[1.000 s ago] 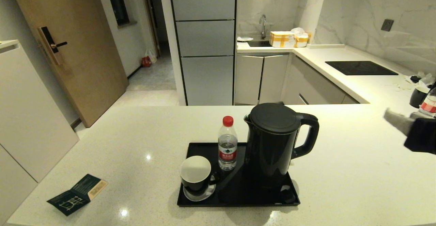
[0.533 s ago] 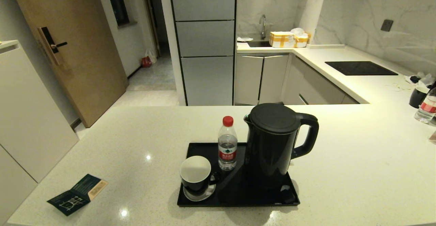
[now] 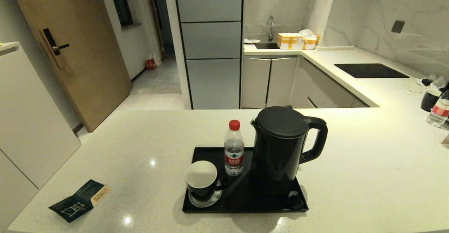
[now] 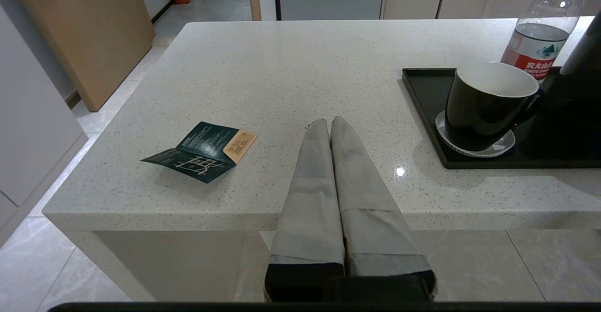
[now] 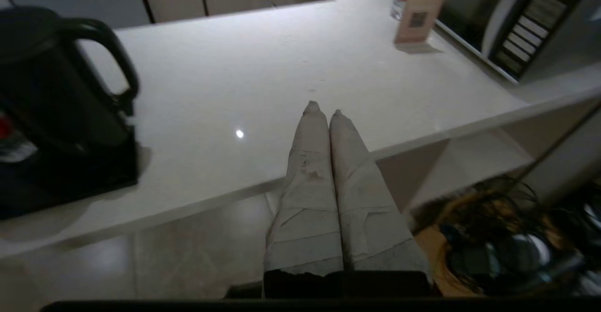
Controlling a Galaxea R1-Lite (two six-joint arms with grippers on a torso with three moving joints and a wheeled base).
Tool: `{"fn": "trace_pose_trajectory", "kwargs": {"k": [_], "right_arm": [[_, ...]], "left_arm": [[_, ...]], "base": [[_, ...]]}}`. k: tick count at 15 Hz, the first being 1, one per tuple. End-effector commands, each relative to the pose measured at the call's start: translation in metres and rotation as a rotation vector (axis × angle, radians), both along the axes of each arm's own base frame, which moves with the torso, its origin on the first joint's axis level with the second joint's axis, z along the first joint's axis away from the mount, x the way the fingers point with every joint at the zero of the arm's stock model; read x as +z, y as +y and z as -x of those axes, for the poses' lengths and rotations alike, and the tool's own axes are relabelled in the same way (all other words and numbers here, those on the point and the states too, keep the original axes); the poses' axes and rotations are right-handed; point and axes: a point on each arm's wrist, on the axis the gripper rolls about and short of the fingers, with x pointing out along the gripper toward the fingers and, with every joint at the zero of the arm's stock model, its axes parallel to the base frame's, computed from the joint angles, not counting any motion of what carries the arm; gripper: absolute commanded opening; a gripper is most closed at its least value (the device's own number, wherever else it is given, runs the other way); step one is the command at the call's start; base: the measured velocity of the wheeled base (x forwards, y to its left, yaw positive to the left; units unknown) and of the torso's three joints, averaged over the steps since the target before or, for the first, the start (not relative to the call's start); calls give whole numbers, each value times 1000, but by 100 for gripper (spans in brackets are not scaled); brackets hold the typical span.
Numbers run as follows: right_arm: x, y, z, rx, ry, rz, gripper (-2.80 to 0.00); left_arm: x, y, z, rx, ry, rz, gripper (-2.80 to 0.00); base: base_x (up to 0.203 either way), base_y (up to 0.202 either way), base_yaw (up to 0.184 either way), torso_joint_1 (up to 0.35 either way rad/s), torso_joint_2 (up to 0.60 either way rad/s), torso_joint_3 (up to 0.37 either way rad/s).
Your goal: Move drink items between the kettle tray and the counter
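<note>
Counter [image 3: 350, 177]: glossy speckled off-white stone. Tray [image 3: 245, 205]: glossy black, reflective. Kettle [image 3: 280, 148]: matt black body. Bottle [image 3: 234, 148]: clear plastic, red cap, printed label. Mug [image 4: 486, 103]: glossy black outside, white inside. Leaflet [image 4: 202, 151]: folded paper. Door [image 3: 70, 43]: matt wood.

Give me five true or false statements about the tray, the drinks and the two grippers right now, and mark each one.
1. The kettle stands on the tray. True.
2. The mug lies tipped on the counter. False: it stands upright on the tray, on a coaster.
3. The bottle on the tray has a red cap. True.
4. The left gripper holds the mug. False: it is shut, empty, near the counter's edge.
5. The right gripper grips the kettle's handle. False: it is shut, apart from the kettle.
</note>
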Motion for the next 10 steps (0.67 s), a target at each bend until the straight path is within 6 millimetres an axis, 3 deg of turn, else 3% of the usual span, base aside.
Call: {"fn": "trace_pose_trajectory", "kwargs": {"k": [1,3,5,6,10], "right_arm": [[6,-3,6,43,-43,-8,-280],[-1,-12,5,118,-27,-22,-280],[-38,-17,16,164,-56,-15,-280],[-58,-19,12,188,-70,-5,-280],[-109,-22,-56,215,-164,38,-280]], "left_arm": [[0,0,0,0,-1,0,-280],[0,0,0,0,-1,0,-280],[0,0,0,0,-2,0,-280],[0,0,0,0,-2,0,-280],[0,0,0,0,-2,0,-280]], "base": [[0,0,0,0,0,0],[0,0,0,0,0,0],[0,0,0,0,0,0],[0,0,0,0,0,0],[0,0,0,0,0,0]]}}
